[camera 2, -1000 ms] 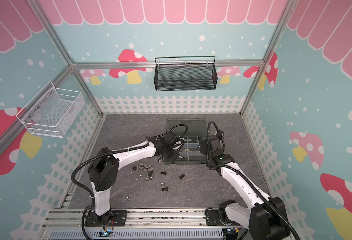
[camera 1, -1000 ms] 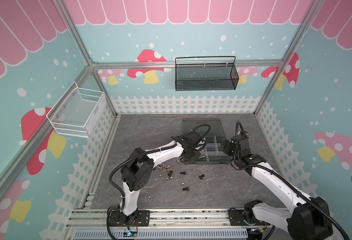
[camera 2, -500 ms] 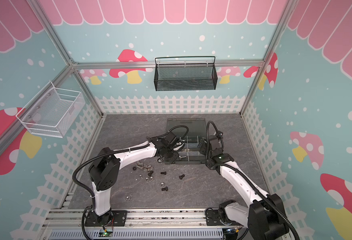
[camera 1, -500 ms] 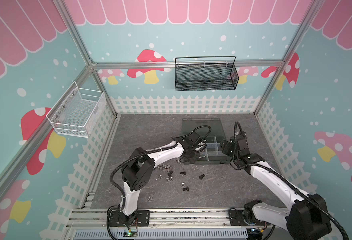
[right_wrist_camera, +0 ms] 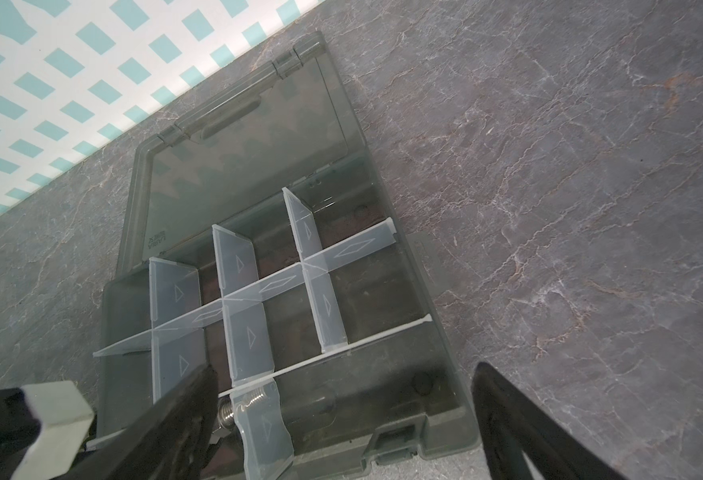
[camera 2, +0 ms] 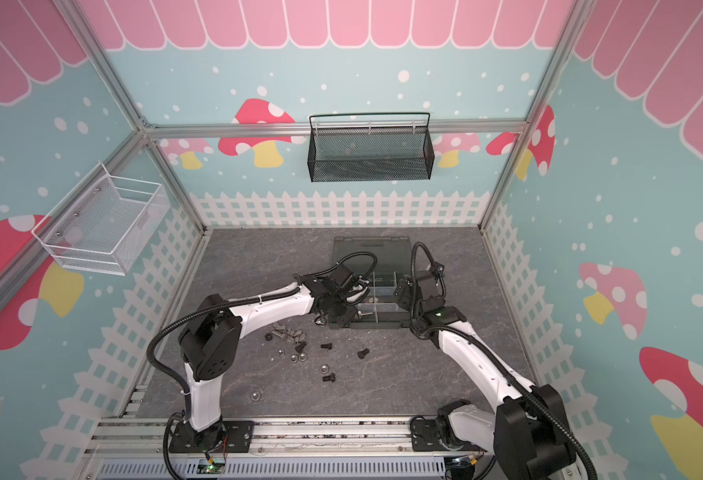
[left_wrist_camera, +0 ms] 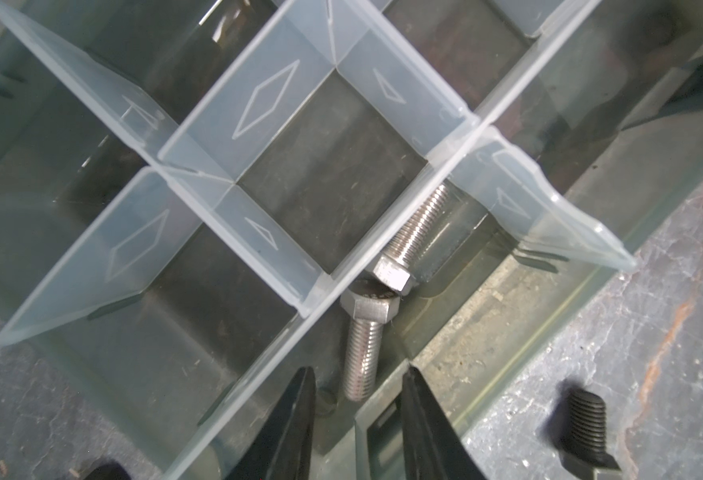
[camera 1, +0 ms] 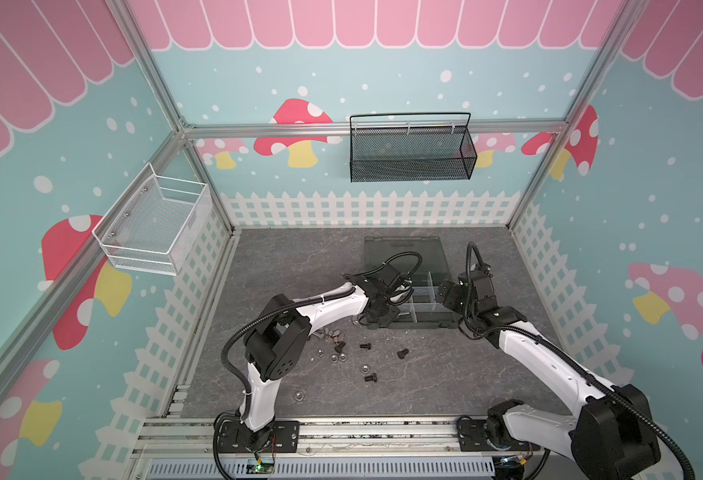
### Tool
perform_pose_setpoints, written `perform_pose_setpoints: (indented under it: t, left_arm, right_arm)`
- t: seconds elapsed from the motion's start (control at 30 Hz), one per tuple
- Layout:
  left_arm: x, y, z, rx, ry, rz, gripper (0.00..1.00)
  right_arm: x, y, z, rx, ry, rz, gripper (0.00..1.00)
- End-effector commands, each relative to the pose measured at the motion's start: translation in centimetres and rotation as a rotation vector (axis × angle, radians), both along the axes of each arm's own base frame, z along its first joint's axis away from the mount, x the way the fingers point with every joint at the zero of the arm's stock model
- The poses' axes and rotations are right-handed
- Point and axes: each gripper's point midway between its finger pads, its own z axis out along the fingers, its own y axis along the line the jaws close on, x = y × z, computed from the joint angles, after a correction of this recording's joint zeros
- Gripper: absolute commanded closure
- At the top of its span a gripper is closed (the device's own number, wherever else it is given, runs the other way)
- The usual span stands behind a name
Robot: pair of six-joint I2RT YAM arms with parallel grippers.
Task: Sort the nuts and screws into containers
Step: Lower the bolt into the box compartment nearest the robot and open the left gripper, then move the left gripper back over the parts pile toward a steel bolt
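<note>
So, the left gripper (left_wrist_camera: 358,374) hangs over the organizer box (camera 1: 408,253), near the centre in both top views. Its jaws are apart, and a silver screw (left_wrist_camera: 364,349) lies free between them (not pinched) in the compartment at the box's lower-left corner, its head touching a second screw (left_wrist_camera: 416,224). The right gripper (right_wrist_camera: 343,368) gapes wide at the box's right edge. Other screws and nuts (camera 1: 343,353) are scattered on the table (camera 1: 299,266), lower left of the box.

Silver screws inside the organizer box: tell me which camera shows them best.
The left wrist view: the two silver screws lie close and sharp, heads together. The right wrist view shows only some thread behind a divider. In both top views they are too small to make out.
</note>
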Motion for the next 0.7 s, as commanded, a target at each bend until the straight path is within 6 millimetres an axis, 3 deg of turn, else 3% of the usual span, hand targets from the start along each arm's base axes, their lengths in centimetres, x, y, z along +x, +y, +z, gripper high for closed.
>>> perform_pose_setpoints:
  t: [0.0, 0.23, 0.37, 0.5, 0.67]
  left_arm:
    - [0.2, -0.5, 3.5, -0.054, -0.061, 0.013, 0.63]
    - [0.5, 0.9, 7.9, -0.096, -0.135, 0.107, 0.57]
    - [0.1, 2.6, 9.8, -0.106, -0.167, 0.187, 0.47]
    - [-0.4, 4.9, 10.5, -0.098, -0.171, 0.294, 0.32]
    - [-1.0, 9.5, 10.1, -0.089, -0.127, 0.519, 0.13]
  right_arm:
    - [0.3, -0.2, 0.1, -0.001, -0.007, -0.015, 0.03]
    - [0.5, -0.1, 0.5, -0.008, -0.015, -0.005, 0.03]
    - [0.5, -0.1, 0.5, -0.008, -0.013, -0.006, 0.03]
    - [0.6, 0.0, 0.2, -0.009, -0.005, -0.003, 0.03]
    - [0.6, 0.1, -0.1, -0.009, 0.005, 0.0, 0.03]
